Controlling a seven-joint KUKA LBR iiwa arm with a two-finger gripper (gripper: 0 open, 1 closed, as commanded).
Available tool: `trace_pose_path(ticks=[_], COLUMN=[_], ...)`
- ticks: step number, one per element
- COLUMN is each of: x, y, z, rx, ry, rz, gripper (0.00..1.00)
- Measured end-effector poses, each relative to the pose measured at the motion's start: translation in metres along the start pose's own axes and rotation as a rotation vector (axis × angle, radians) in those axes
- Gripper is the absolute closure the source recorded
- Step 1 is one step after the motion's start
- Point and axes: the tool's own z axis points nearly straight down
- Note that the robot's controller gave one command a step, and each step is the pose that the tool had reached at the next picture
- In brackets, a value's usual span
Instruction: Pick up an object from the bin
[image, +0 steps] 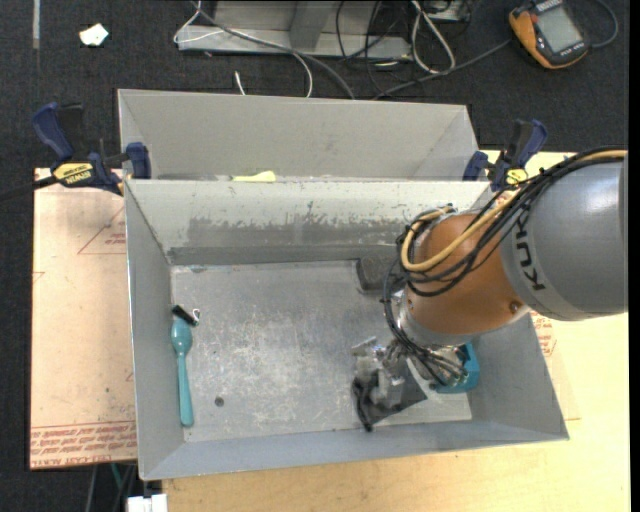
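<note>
Low in the grey bin (290, 345), near-right corner: the hand (386, 384) hangs just over the floor, under the orange wrist cover (455, 285). Whether it is spread or pressed together, cannot tell from this angle. A black angular object (371, 407) lies right at the hand's tip, close to the front wall; contact unclear, not seen to be gripped. Just to the right, a blue-teal item (468, 369) is partly hidden under the wrist. Far side of the floor, by the left wall: a teal plastic spoon (183, 372), bowl toward the back, with a small black piece (186, 316) just above the bowl.
</note>
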Motion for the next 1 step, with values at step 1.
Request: trace_pose_path(ticks=[1], x=[0.0054], y=[0.0014], z=[-0.0672], rx=[-0.003], ry=[0.007], rz=[-0.031], gripper=[1.0])
